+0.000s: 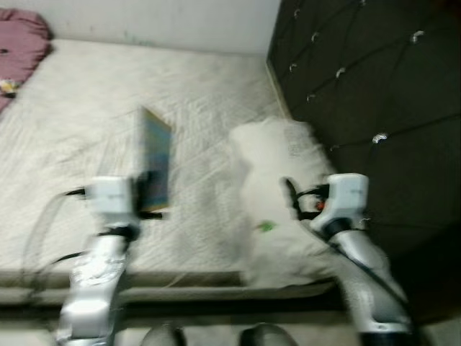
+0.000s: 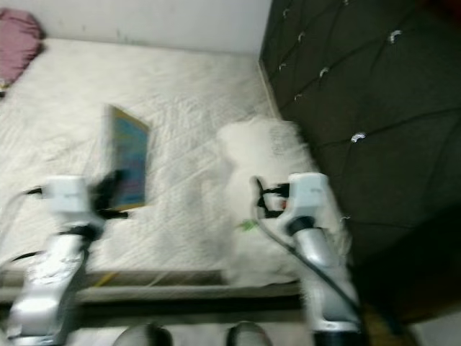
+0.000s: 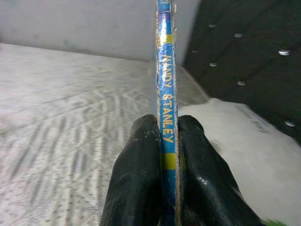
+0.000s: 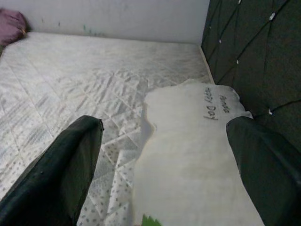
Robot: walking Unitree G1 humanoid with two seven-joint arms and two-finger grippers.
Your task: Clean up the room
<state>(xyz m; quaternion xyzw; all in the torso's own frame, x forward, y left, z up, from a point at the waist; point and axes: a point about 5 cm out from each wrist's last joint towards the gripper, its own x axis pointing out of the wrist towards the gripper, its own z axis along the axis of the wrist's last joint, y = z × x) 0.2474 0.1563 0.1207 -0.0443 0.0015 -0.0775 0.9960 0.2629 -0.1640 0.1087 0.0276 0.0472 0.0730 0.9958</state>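
While blur softens both head views, still plain enough: a thin blue book (image 1: 155, 160) held on edge above the white quilted mattress (image 1: 79, 122), upright, its cover turned sideways. Gripped at its lower end by the left gripper (image 3: 168, 155), both black fingers (image 3: 136, 179) pressed flat against either face of the book, spine toward the wrist camera. Readable along that blue and yellow spine: "MANDY STANLEY". Worn and chipped along the spine's edges.

Lying to the right of the book, a white pillow (image 1: 277, 180), up against the dark tufted headboard (image 1: 374, 101) with its row of shiny buttons. Printed on the pillow in the right wrist view, some dark lettering (image 4: 214, 106), possibly "Happy Day", though too small and slanted to be sure. Near the pillow's lower edge, a small green scrap (image 1: 265, 227), shape unclear.

Hovering over the pillow, the right gripper (image 4: 162, 155), fingers spread wide apart, nothing between them, one finger (image 4: 61, 174) over the mattress side and the other toward the headboard side.

At the far left corner of the mattress, against the pale wall (image 1: 166, 21), a bunched pink cloth (image 1: 21, 47). Along the near edge of the bed, a grey frame strip (image 1: 180, 292), and below it, between the two silver arms, two rounded dark shapes (image 1: 209, 335), perhaps the robot's feet.
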